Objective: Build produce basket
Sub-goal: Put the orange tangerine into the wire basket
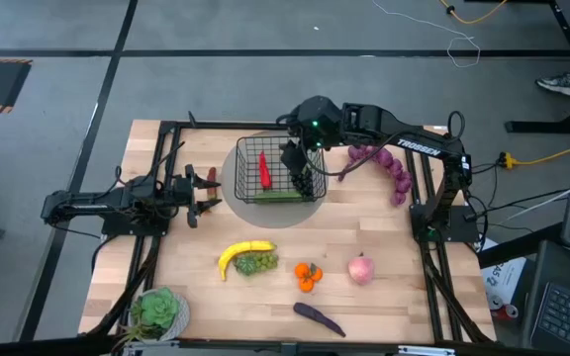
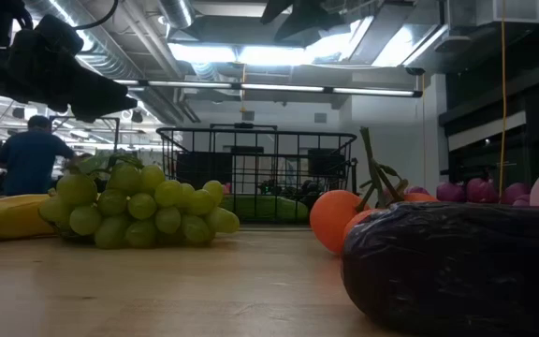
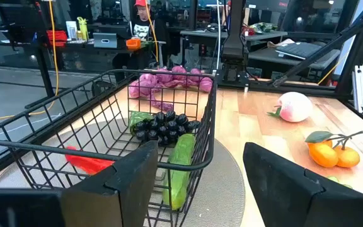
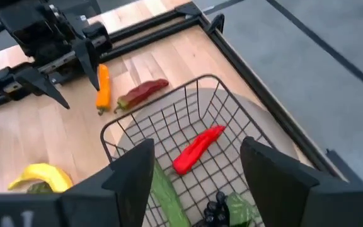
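Observation:
The black wire basket stands on a round grey disc at the table's far middle. In it lie a red chili, a green cucumber and a dark grape bunch. My right gripper hovers open above the basket's right part, over the dark grapes, touching nothing. My left gripper is open just left of the basket, level with the table; its fingers face the basket's wall. Banana, green grapes, oranges, peach and eggplant lie on the near table.
A string of purple onions lies right of the basket. An orange pepper and a dark red chili lie by my left gripper. A potted plant stands at the near left corner. A person shows in the room behind.

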